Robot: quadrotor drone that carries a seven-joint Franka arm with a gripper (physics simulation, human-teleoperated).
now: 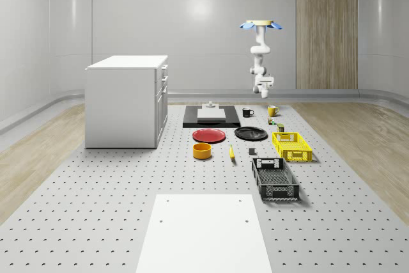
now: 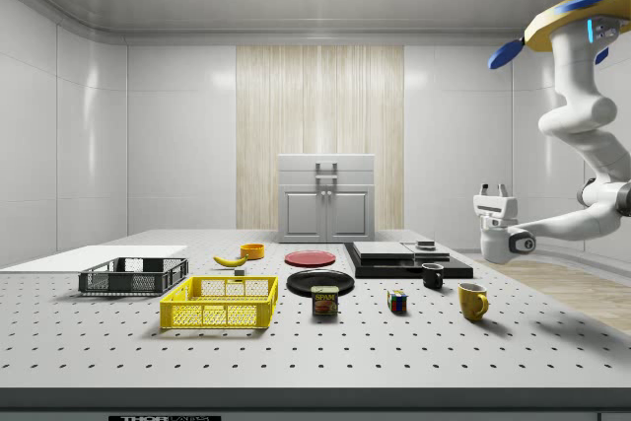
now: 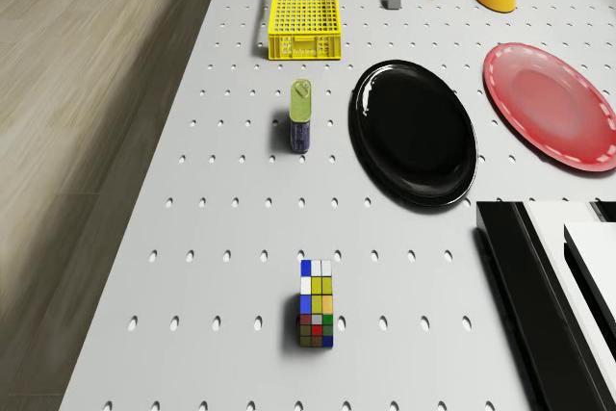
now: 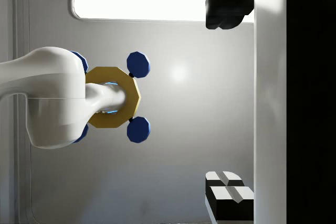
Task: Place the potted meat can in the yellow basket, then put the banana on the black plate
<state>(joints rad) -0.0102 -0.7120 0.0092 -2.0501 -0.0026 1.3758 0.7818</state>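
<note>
The drone (image 1: 261, 25) hovered high over the table's (image 1: 96, 209) far end, above the yellow mug (image 2: 472, 300). Its arm hung down, and the gripper (image 2: 491, 190) pointed upward, well above the table; the fingers stood wide apart and held nothing. The can (image 3: 301, 115) sat upright on the table between the basket (image 3: 308, 7) and the cube (image 3: 316, 316), just beside the black plate (image 3: 414, 132). The banana (image 2: 231, 260) lay beyond the basket, near the orange bowl (image 1: 202, 150).
</note>
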